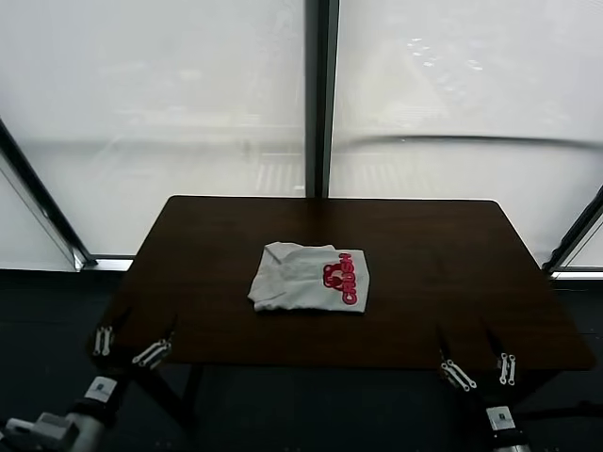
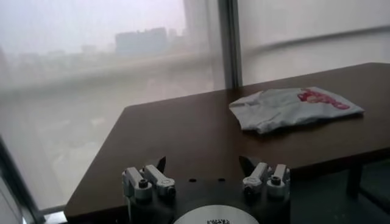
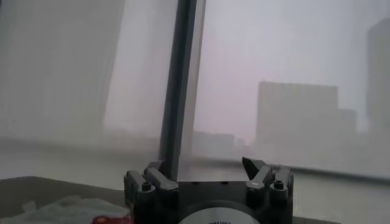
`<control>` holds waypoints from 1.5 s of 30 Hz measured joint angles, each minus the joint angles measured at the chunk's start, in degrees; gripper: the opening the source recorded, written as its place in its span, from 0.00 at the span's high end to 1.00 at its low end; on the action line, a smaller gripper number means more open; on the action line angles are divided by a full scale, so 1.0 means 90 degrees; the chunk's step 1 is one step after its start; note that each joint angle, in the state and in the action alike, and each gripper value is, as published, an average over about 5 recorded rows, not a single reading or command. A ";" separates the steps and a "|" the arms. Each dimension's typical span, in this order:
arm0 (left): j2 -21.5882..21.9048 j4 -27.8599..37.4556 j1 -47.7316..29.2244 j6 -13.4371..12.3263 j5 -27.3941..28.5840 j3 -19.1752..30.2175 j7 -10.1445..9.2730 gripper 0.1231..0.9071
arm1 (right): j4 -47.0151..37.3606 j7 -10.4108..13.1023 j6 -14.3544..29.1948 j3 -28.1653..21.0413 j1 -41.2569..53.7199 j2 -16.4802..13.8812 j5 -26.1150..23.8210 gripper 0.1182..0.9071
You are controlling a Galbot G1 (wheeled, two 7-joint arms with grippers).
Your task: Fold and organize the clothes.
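Shirt (image 1: 311,278) first: the pale grey-white T-shirt lies folded into a compact, roughly square bundle near the middle of a dark brown table (image 1: 188,245), with its red printed graphic and lettering facing up along the edge toward my right. One corner of the fold, on the side nearer my left, bulges slightly rather than lying flat. My left gripper (image 1: 130,341) hangs at the near left corner of the table, reaching in over its front edge, with its two fingers spread wide and nothing between them. My right gripper (image 1: 480,363) sits at the near right corner, also reaching in over the front edge, its fingers equally wide apart and empty. Both are well apart from the shirt. From my left wrist camera the shirt shows across the tabletop beyond my spread fingers (image 2: 149,182). From my right wrist camera only a pale corner of it with a touch of red shows. Behind the table stand large bright windows split by a dark vertical frame (image 1: 317,94).
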 joint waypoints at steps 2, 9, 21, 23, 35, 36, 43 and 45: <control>-0.0066 -0.0006 0.0317 -0.0167 0.0010 -0.0056 -0.0003 0.00 | 0.0084 0.0005 -0.0004 0.0083 -0.0340 0.0048 -0.0004 0.00; -0.0125 -0.0017 0.1221 -0.0364 0.0026 -0.0222 0.0039 0.00 | 0.0178 0.0019 -0.0071 0.0125 -0.1067 0.0196 -0.0027 0.00; -0.0143 -0.0042 0.1924 -0.0404 0.0040 -0.0234 0.0157 0.00 | 0.0035 -0.0012 -0.0205 0.0036 -0.1221 0.0277 -0.0003 0.00; -0.0144 -0.0045 0.1917 -0.0399 0.0039 -0.0239 0.0117 0.00 | 0.0031 -0.0034 -0.0221 0.0019 -0.1206 0.0277 0.0000 0.00; -0.0154 -0.0024 0.1923 -0.0443 0.0037 -0.0234 0.0114 0.00 | -0.0007 -0.0061 -0.0300 -0.0069 -0.1172 0.0300 -0.0018 0.00; -0.0156 -0.0024 0.1924 -0.0443 0.0037 -0.0232 0.0114 0.00 | -0.0010 -0.0061 -0.0308 -0.0079 -0.1162 0.0304 -0.0020 0.00; -0.0170 -0.0002 0.1914 -0.0455 0.0035 -0.0219 0.0129 0.00 | -0.0032 -0.0062 -0.0348 -0.0108 -0.1105 0.0315 -0.0035 0.00; -0.0173 0.0000 0.1911 -0.0457 0.0035 -0.0215 0.0137 0.00 | -0.0038 -0.0062 -0.0356 -0.0117 -0.1092 0.0315 -0.0037 0.00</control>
